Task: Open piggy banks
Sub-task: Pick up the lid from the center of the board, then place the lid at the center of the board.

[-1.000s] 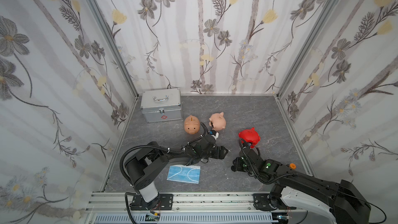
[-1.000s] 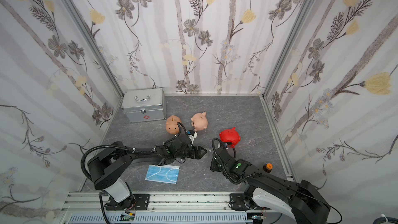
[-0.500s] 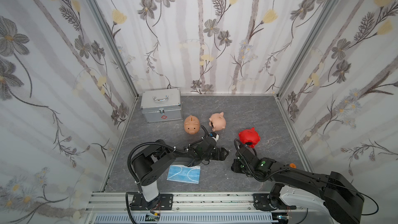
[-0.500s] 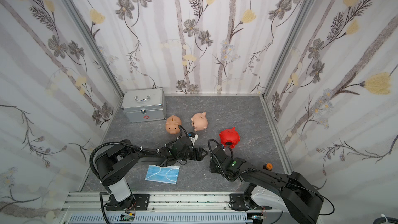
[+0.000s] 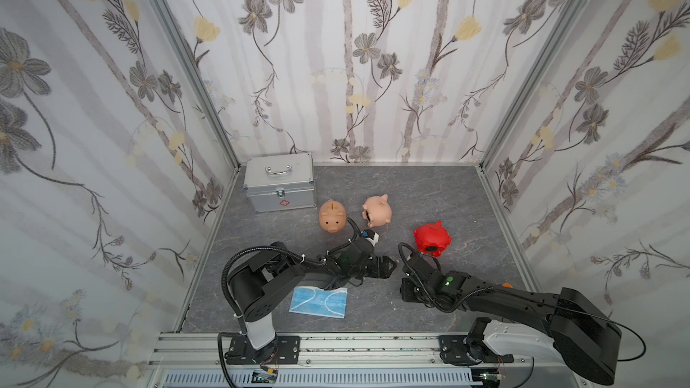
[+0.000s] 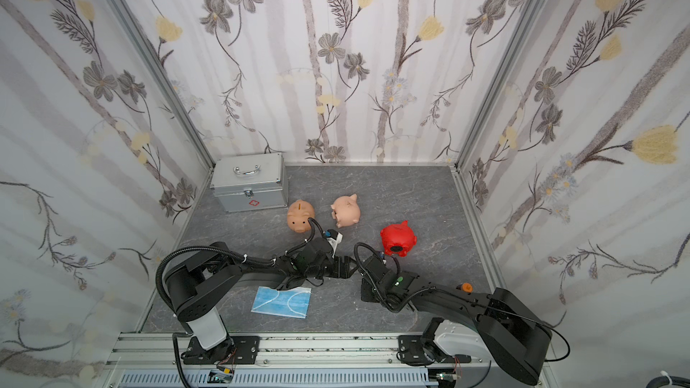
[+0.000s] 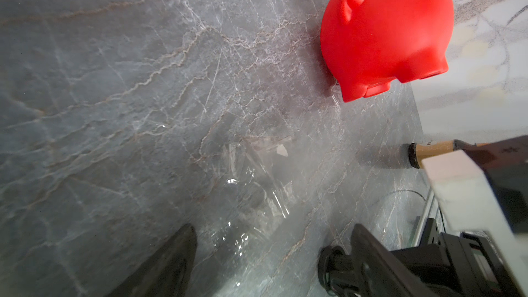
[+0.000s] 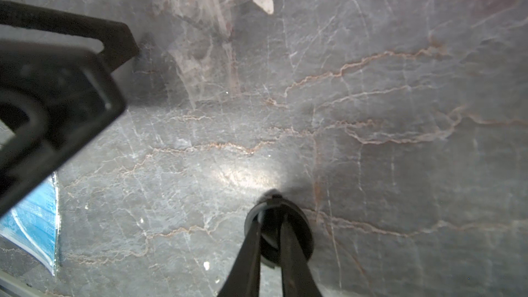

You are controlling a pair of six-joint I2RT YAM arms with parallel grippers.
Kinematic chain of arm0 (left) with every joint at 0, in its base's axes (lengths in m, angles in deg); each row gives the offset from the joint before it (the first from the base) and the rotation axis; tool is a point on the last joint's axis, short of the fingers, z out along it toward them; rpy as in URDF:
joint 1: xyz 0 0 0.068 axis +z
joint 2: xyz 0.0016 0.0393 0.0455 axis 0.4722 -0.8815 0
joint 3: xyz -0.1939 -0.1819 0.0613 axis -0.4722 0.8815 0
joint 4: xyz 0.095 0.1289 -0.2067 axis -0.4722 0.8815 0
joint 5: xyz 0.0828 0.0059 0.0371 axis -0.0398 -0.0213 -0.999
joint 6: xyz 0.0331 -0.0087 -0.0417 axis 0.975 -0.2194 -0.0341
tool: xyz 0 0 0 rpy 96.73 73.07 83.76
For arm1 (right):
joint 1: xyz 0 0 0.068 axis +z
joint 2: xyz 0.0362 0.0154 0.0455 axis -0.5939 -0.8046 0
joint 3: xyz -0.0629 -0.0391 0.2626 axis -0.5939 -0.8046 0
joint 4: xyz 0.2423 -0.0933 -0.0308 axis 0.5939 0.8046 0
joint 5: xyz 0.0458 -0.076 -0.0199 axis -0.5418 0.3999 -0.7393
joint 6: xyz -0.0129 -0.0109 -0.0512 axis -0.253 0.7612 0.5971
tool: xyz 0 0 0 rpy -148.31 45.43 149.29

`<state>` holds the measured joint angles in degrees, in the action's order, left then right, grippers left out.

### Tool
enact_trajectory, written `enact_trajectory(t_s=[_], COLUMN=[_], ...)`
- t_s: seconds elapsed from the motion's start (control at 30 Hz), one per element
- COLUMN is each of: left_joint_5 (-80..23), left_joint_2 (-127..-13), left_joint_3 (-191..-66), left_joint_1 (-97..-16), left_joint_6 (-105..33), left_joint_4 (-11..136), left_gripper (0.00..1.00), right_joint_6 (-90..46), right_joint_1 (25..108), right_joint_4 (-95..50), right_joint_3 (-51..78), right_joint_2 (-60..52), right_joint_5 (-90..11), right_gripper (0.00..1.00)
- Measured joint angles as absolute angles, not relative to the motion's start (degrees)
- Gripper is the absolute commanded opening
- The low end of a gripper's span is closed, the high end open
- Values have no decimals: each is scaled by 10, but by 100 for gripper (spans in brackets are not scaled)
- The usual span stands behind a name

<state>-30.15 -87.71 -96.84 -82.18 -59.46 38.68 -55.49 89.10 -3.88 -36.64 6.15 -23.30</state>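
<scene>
Three piggy banks lie on the grey table. A peach one (image 5: 332,216) stands upright. A second peach one (image 5: 377,210) lies on its side. The red one (image 5: 432,238) (image 7: 385,30) also lies on its side, with a dark round spot on its belly towards the front. My right gripper (image 8: 271,218) (image 5: 406,291) is shut on a black round plug (image 8: 297,224) (image 7: 328,264), low over the table in front of the red pig. My left gripper (image 5: 390,267) (image 7: 257,264) hangs open and empty just left of it.
A silver case (image 5: 280,184) stands at the back left corner. A blue face mask (image 5: 319,302) lies under the left arm near the front. Flat, shiny marks show on the table between the grippers and the red pig. A small orange-tipped item (image 5: 506,285) sits beside the right arm.
My right gripper's fingers have drawn together on the black plug and shifted slightly left, away from the red pig. The left arm has barely moved.
</scene>
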Motion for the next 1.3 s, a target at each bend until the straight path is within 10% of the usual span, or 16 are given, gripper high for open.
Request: enact_trajectory(t_s=[0.67,1.3], left_joint_5=[-351,-301], left_joint_2=[-677,-420], left_joint_3=[-836,-719], left_joint_1=[-739,-453], left_joint_6=[-609,-621], left_joint_4=[399,519], left_gripper=[88,89], right_joint_6=[-524,-391], right_joint_1=[905,899], right_joint_4=[14,-24], right_joint_3=[-248,148], right_joint_2=[40,-302], right_joint_5=[-194,-204], right_gripper=[0,0])
